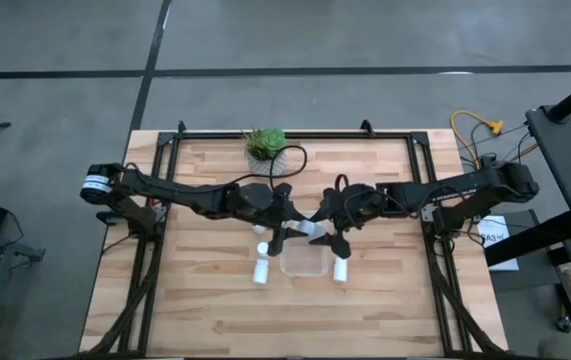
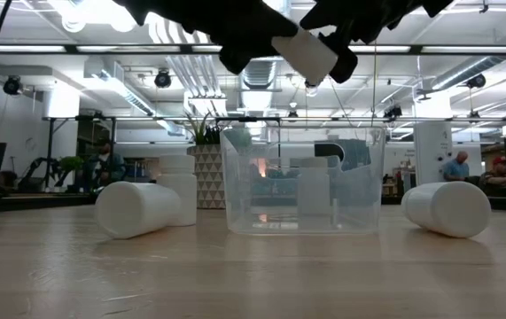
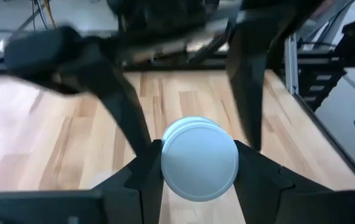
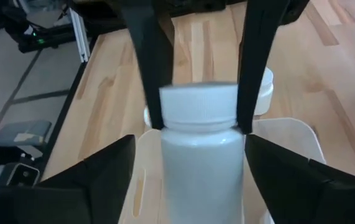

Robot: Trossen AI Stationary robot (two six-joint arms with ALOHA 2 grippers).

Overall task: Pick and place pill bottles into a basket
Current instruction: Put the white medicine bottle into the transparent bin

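White plastic bottle (image 2: 308, 53) hangs high over the clear basket (image 2: 303, 182), tipped on a slant, cap end toward the left arm. The left end effector (image 3: 199, 158) is clamped on its cap, a finger on each side. The right end effector (image 4: 193, 180) sits around the same bottle's body, but its fingers stand wide apart and do not squeeze it. So the left arm alone seems to carry it now, and the basket lies straight below, top open.

Two more bottles lie on their sides on the wooden counter (image 1: 205, 310): one (image 2: 137, 209) left of the basket, one (image 2: 447, 208) right of it, each a little apart from its wall. Another (image 2: 178, 188) stands behind the left one. Both arms crowd the middle, so room up there is tight.
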